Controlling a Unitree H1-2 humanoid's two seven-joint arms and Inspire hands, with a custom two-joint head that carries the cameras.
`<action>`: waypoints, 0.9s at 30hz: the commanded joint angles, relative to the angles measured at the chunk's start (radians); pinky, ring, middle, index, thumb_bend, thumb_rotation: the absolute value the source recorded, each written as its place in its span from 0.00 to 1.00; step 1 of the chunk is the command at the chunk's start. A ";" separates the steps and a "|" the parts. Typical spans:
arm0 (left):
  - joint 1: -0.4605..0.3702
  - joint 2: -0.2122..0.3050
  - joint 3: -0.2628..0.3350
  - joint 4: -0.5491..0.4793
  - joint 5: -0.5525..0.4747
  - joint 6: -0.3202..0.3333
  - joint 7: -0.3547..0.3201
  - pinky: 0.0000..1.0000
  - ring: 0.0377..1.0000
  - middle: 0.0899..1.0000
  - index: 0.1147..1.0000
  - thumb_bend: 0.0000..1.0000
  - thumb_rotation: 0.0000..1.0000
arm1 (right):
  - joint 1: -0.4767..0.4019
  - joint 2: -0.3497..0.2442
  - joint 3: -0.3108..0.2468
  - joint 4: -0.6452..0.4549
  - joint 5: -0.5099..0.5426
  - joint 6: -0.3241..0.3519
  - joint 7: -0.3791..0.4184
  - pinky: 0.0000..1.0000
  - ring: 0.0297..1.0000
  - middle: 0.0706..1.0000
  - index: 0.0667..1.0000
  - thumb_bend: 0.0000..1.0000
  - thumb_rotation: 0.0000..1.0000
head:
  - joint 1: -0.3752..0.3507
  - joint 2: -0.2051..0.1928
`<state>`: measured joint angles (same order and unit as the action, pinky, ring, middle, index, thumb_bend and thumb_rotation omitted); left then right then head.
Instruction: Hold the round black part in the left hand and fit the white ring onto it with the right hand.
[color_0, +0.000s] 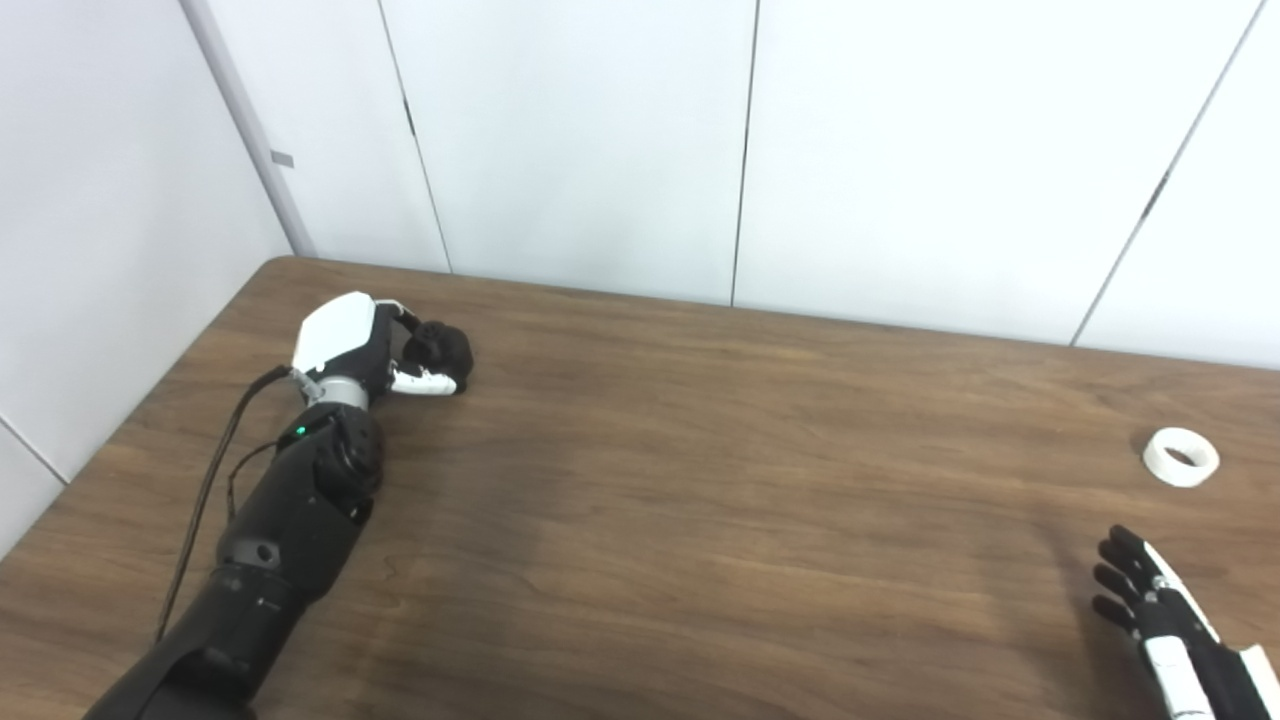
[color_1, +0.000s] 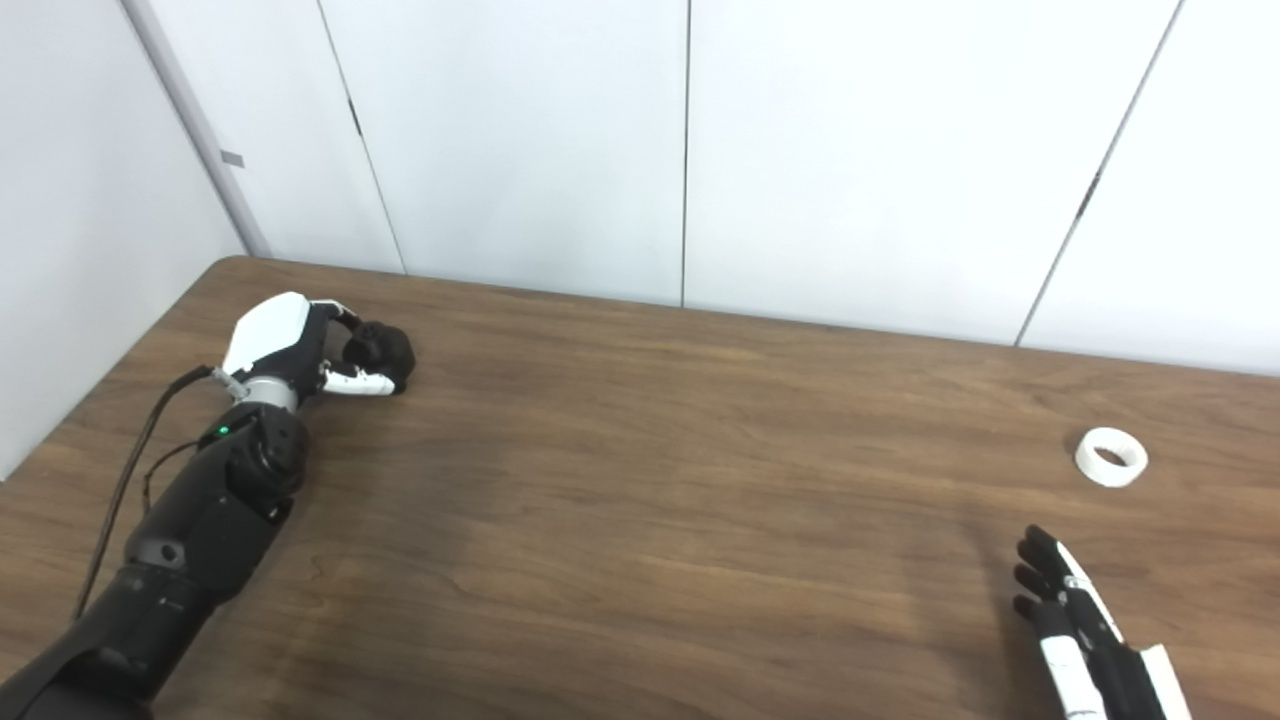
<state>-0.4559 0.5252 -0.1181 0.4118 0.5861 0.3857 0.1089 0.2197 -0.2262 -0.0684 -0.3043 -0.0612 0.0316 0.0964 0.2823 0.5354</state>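
Observation:
The round black part (color_0: 440, 350) lies on the brown table at the far left. My left hand (color_0: 365, 345) is curled around it, with fingers above and the thumb below touching it, at table level. The white ring (color_0: 1181, 456) lies flat on the table at the far right, on its own. My right hand (color_0: 1160, 610) is open and empty at the lower right, fingers stretched out and pointing past the left side of the ring, a hand's length short of it. The same scene shows in the right eye view, with the ring (color_1: 1111, 456) and right hand (color_1: 1075, 625).
The wooden table (color_0: 700, 480) runs to white wall panels at the back and left. A black cable (color_0: 205, 480) hangs along my left forearm near the table's left edge.

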 joint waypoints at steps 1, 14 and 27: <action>-0.053 0.019 0.008 -0.009 0.011 -0.009 0.020 1.00 0.95 0.87 0.64 0.86 0.24 | 0.005 -0.010 -0.009 -0.017 -0.002 0.004 -0.003 0.86 0.91 0.92 0.92 0.47 0.96 | 0.001 0.001; -0.042 -0.015 0.076 0.003 -0.063 -0.108 0.083 1.00 0.92 0.81 0.42 0.53 0.05 | 0.008 -0.010 -0.007 -0.016 -0.009 0.007 -0.003 0.86 0.91 0.92 0.91 0.47 0.97 | 0.001 -0.001; -0.041 -0.002 0.055 0.021 -0.026 -0.157 0.109 1.00 0.88 0.75 0.42 0.52 0.04 | 0.007 -0.007 -0.009 -0.017 -0.012 0.007 -0.004 0.85 0.92 0.92 0.91 0.46 0.97 | 0.001 -0.001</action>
<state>-0.4556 0.4854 -0.0656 0.4516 0.5346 0.2568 0.1847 0.2197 -0.2259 -0.0694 -0.3057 -0.0688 0.0332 0.0962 0.2823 0.5338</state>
